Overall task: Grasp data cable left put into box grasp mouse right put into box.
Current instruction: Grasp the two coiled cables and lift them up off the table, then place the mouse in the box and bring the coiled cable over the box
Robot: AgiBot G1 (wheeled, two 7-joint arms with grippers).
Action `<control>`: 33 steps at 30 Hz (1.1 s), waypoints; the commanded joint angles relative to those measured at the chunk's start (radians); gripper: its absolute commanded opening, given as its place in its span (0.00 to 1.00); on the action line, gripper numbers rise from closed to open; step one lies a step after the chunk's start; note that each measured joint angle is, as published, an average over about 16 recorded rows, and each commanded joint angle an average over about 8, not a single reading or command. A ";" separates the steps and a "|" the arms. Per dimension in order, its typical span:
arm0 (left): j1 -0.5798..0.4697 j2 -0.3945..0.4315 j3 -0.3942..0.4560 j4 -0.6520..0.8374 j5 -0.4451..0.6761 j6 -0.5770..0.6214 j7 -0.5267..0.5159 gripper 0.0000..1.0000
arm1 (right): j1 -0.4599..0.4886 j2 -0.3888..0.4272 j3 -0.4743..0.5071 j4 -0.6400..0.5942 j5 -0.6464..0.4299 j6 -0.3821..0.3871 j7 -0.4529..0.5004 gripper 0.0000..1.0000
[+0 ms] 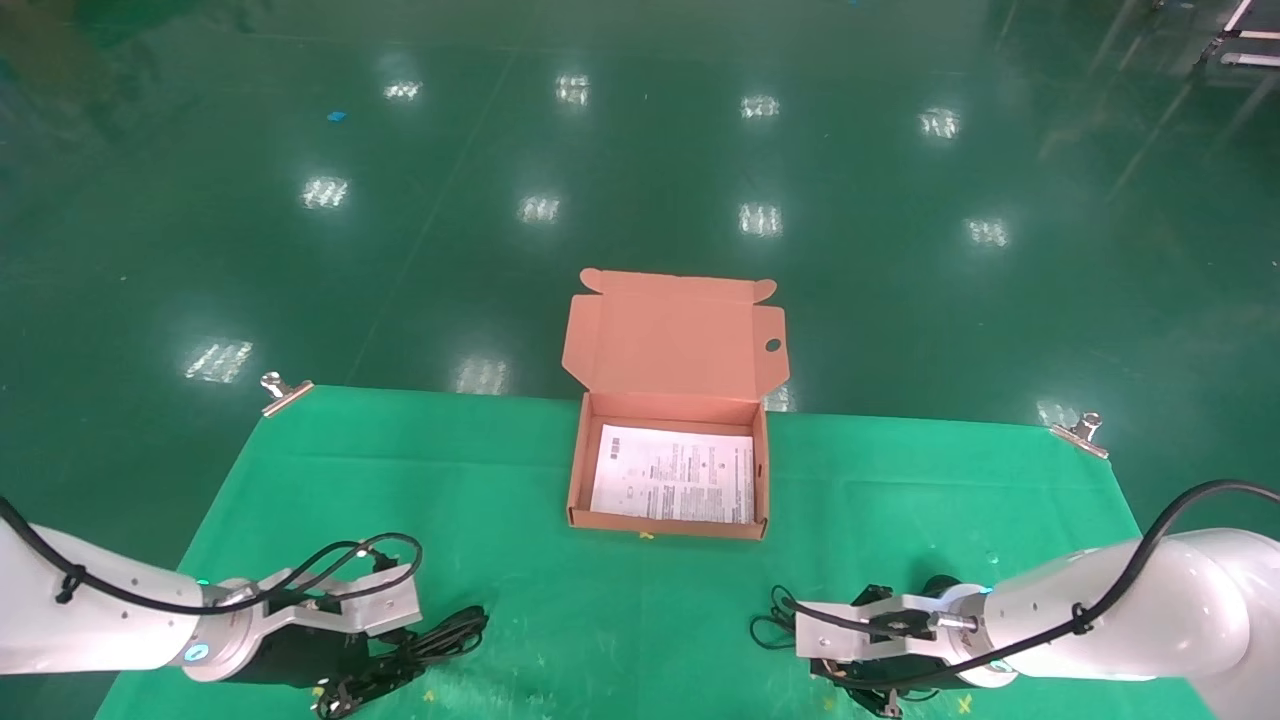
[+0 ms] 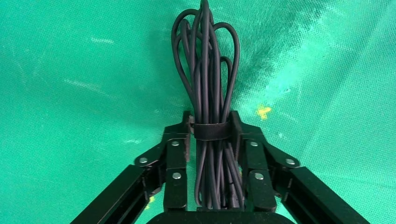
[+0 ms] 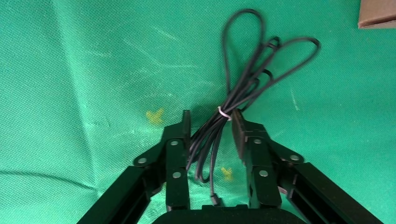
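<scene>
Box (image 1: 668, 470) interior, seen from the head view, holds only a white printed sheet (image 1: 672, 484), so neither item has gone in yet and both transfers are left. The box sits open on the green cloth (image 1: 300, 480), ahead of both grippers and between them. The left gripper (image 1: 372, 682) is low at the near edge with the data cable (image 1: 440, 633) running out from its fingertips, the long axis angled forward and inward toward the box. The right gripper (image 1: 850, 680) is low on the other side, with thin cord loops (image 1: 772, 612) showing just beyond it; the mouse body I cannot make out here.

Left wrist view: the left gripper (image 2: 212, 133) is closing on the data cable (image 2: 205, 70) at its black strap (image 2: 211, 131), pads on both sides. The bundle's long axis runs straight out along the fingers, loops fanning past the tips.

Right wrist view: the right gripper (image 3: 211, 126) has its pads standing apart, astride the cord (image 3: 254, 74) near a small white tie (image 3: 223, 112) without pinching it. The cord streams away from the tips toward a box corner (image 3: 377, 13). The mouse itself is not visible, probably hidden under the palm, so that grasp looks not yet made.
</scene>
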 commanded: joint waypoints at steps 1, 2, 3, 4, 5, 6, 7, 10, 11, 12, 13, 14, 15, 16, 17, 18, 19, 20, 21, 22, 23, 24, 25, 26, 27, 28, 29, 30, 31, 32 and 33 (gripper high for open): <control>0.001 0.002 0.000 0.002 0.001 -0.002 -0.002 0.00 | -0.001 -0.001 0.000 0.000 0.000 0.001 0.000 0.00; 0.000 0.001 0.000 0.000 0.000 0.000 -0.001 0.00 | 0.000 0.000 0.000 0.000 0.000 0.000 0.000 0.00; -0.001 -0.003 0.000 -0.003 -0.001 0.003 0.002 0.00 | 0.001 0.001 0.000 0.001 0.000 -0.001 0.000 0.00; -0.001 -0.009 0.000 -0.010 -0.003 0.009 0.007 0.00 | 0.003 0.003 0.000 0.004 0.000 -0.004 0.000 0.00; -0.002 -0.019 -0.001 -0.021 -0.006 0.019 0.014 0.00 | 0.007 0.007 0.001 0.009 -0.001 -0.010 0.000 0.00; -0.003 -0.031 -0.001 -0.035 -0.011 0.031 0.021 0.00 | 0.012 0.013 0.001 0.016 0.000 -0.017 0.002 0.00; -0.003 -0.046 -0.002 -0.053 -0.015 0.045 0.028 0.00 | 0.017 0.020 0.002 0.026 0.000 -0.026 0.004 0.00; -0.005 -0.103 -0.005 -0.122 -0.028 0.096 0.048 0.00 | 0.037 0.053 0.009 0.071 0.001 -0.057 0.018 0.00; -0.007 -0.125 -0.006 -0.150 -0.030 0.110 0.054 0.00 | 0.044 0.068 0.014 0.091 0.001 -0.068 0.027 0.00; -0.008 -0.146 -0.008 -0.179 -0.030 0.122 0.057 0.00 | 0.052 0.084 0.019 0.114 0.003 -0.078 0.037 0.00; -0.011 -0.166 -0.011 -0.207 -0.030 0.129 0.059 0.00 | 0.059 0.100 0.026 0.138 0.004 -0.085 0.049 0.00; -0.015 -0.186 -0.014 -0.236 -0.027 0.134 0.062 0.00 | 0.066 0.116 0.034 0.162 0.004 -0.090 0.063 0.00; -0.019 -0.204 -0.018 -0.264 -0.024 0.134 0.066 0.00 | 0.074 0.133 0.043 0.187 0.004 -0.093 0.077 0.00; -0.025 -0.221 -0.023 -0.292 -0.020 0.131 0.072 0.00 | 0.083 0.148 0.052 0.212 0.003 -0.095 0.092 0.00; -0.032 -0.238 -0.029 -0.319 -0.017 0.125 0.080 0.00 | 0.094 0.164 0.063 0.239 0.002 -0.096 0.108 0.00; -0.038 -0.252 -0.035 -0.342 -0.015 0.118 0.088 0.00 | 0.105 0.178 0.073 0.264 -0.001 -0.095 0.122 0.00; -0.046 -0.264 -0.042 -0.362 -0.015 0.110 0.097 0.00 | 0.116 0.190 0.084 0.287 -0.003 -0.092 0.137 0.00; -0.053 -0.274 -0.049 -0.380 -0.014 0.100 0.109 0.00 | 0.127 0.200 0.096 0.306 -0.004 -0.086 0.152 0.00; -0.061 -0.282 -0.056 -0.395 -0.014 0.088 0.122 0.00 | 0.138 0.209 0.108 0.324 -0.004 -0.078 0.165 0.00; -0.069 -0.288 -0.063 -0.409 -0.015 0.076 0.135 0.00 | 0.150 0.215 0.119 0.340 -0.004 -0.071 0.176 0.00; -0.076 -0.292 -0.070 -0.420 -0.016 0.063 0.148 0.00 | 0.161 0.220 0.131 0.352 -0.003 -0.061 0.186 0.00; -0.084 -0.295 -0.077 -0.430 -0.017 0.050 0.162 0.00 | 0.173 0.222 0.142 0.361 -0.001 -0.050 0.194 0.00; -0.090 -0.295 -0.083 -0.438 -0.019 0.036 0.175 0.00 | 0.184 0.221 0.152 0.367 0.002 -0.038 0.198 0.00; -0.097 -0.295 -0.089 -0.446 -0.021 0.022 0.187 0.00 | 0.195 0.219 0.161 0.369 0.006 -0.025 0.201 0.00; -0.103 -0.293 -0.095 -0.454 -0.022 0.007 0.198 0.00 | 0.206 0.213 0.170 0.370 0.010 -0.012 0.201 0.00; -0.109 -0.289 -0.101 -0.462 -0.025 -0.008 0.208 0.00 | 0.218 0.206 0.177 0.368 0.013 0.002 0.197 0.00; -0.114 -0.284 -0.107 -0.469 -0.028 -0.023 0.216 0.00 | 0.230 0.195 0.182 0.365 0.016 0.016 0.191 0.00; -0.119 -0.277 -0.112 -0.475 -0.030 -0.038 0.221 0.00 | 0.242 0.182 0.187 0.358 0.021 0.031 0.184 0.00; -0.124 -0.269 -0.117 -0.480 -0.033 -0.053 0.225 0.00 | 0.254 0.166 0.191 0.349 0.026 0.047 0.175 0.00; -0.128 -0.260 -0.122 -0.483 -0.036 -0.067 0.227 0.00 | 0.266 0.148 0.194 0.337 0.031 0.062 0.165 0.00; -0.133 -0.249 -0.126 -0.486 -0.038 -0.080 0.226 0.00 | 0.278 0.130 0.197 0.323 0.037 0.078 0.154 0.00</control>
